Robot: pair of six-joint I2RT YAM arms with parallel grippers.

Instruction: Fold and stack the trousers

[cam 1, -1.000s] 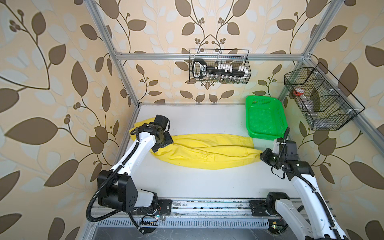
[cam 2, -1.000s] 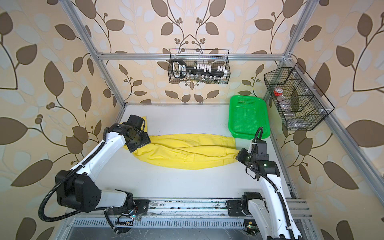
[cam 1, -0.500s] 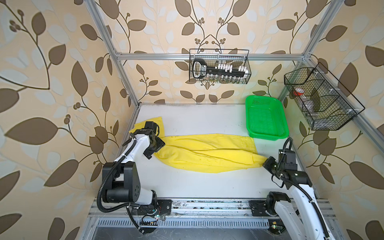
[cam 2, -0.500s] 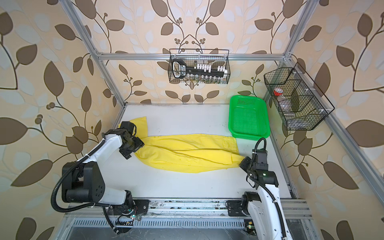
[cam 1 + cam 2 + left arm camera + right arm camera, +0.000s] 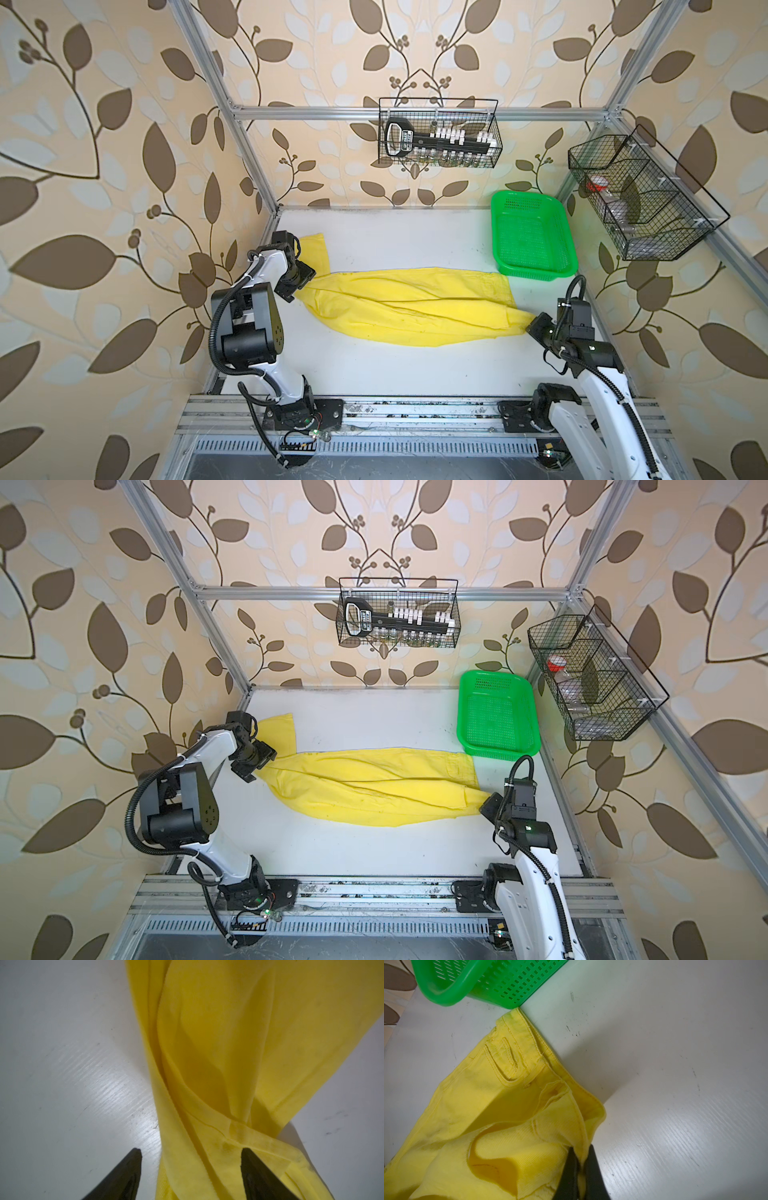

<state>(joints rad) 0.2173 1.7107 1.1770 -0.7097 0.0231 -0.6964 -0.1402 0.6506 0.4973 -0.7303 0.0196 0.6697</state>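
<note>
Left gripper [image 5: 190, 1152]: the jaws are standing apart, straddling the bunched leg end of the trousers [image 5: 415, 303]. One fingertip [image 5: 131, 1165] is hovering over the bare table [image 5: 395, 374], the other [image 5: 253, 1167] over hem cloth. Nothing is being pinched here.

The trousers are lying stretched across the table between the two grippers, legs toward the left jaws and waistband toward the right jaws. One leg is splaying away behind the left jaws.

Right gripper [image 5: 581, 1153]: the jaws are clamping the near corner of the waistband, with cloth squeezed between the tips. The basket [image 5: 446, 999] is sitting beyond these jaws, just beside the far waistband corner.

Judgement: the step in hand is taking hold of the leg end.
- Centre the bundle between the left jaws before closing, since it is sitting closer to one tip.
- Go low enough to catch every layer.
- The splayed leg is likely escaping the pinch and wants gathering first.
- Keep the right hold firm and the cloth lightly taut.
- Mind the waistband snagging the basket.
</note>
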